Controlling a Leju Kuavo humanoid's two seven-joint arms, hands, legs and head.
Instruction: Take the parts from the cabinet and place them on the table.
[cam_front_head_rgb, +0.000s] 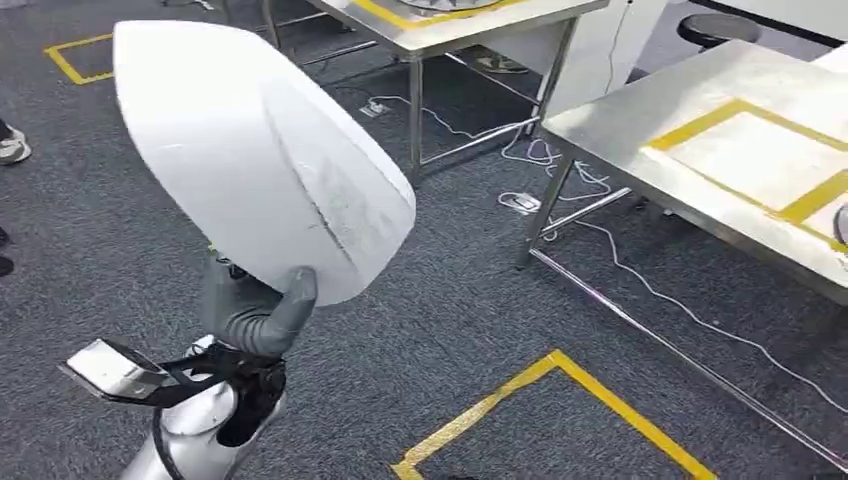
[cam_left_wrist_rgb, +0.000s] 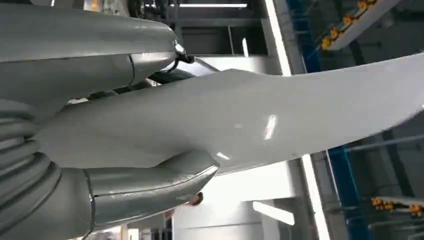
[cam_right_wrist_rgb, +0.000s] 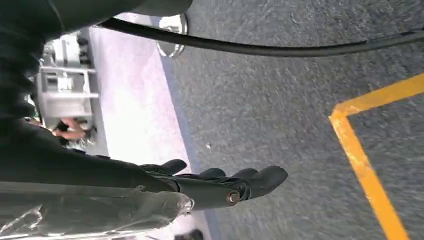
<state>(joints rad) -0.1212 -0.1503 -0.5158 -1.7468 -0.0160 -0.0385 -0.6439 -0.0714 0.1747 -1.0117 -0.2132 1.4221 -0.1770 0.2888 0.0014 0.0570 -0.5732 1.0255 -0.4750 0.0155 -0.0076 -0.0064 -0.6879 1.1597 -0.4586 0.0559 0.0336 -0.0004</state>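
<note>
Left hand (cam_front_head_rgb: 255, 312) grips the lower edge of a large white moulded part (cam_front_head_rgb: 262, 150), thumb pressed against its near face and the fingers hidden behind it. In the left wrist view the same hand (cam_left_wrist_rgb: 75, 165) clamps the glossy white shell between thick grey thumb and fingers. The part stands tilted, held up in the air over the carpet and well apart from both worktops; its broad face blocks much of the floor behind it, and faint scuffs show on its surface. No writing on it can be read.

The right hand (cam_right_wrist_rgb: 235, 182) hangs low over the floor, its dark fingers stretched out straight and side by side, holding nothing. A black cable (cam_right_wrist_rgb: 280, 49) crosses that view, and blurred pale flooring and machinery lie beyond it, too smeared to name.

To the right of the left arm, yellow tape (cam_front_head_rgb: 545, 400) marks a square corner on the grey carpet (cam_front_head_rgb: 450, 290). To the right stands a steel worktop (cam_front_head_rgb: 640, 115) with a yellow-taped rectangle (cam_front_head_rgb: 745, 150) on it; its far end is cut off by the frame. White cords (cam_front_head_rgb: 640, 280) and a power strip (cam_front_head_rgb: 520, 203) trail on the carpet by its legs. Farther off a second steel worktop (cam_front_head_rgb: 460, 35) is also cut off at the top. A person's shoe (cam_front_head_rgb: 12, 148) shows at the left edge.
</note>
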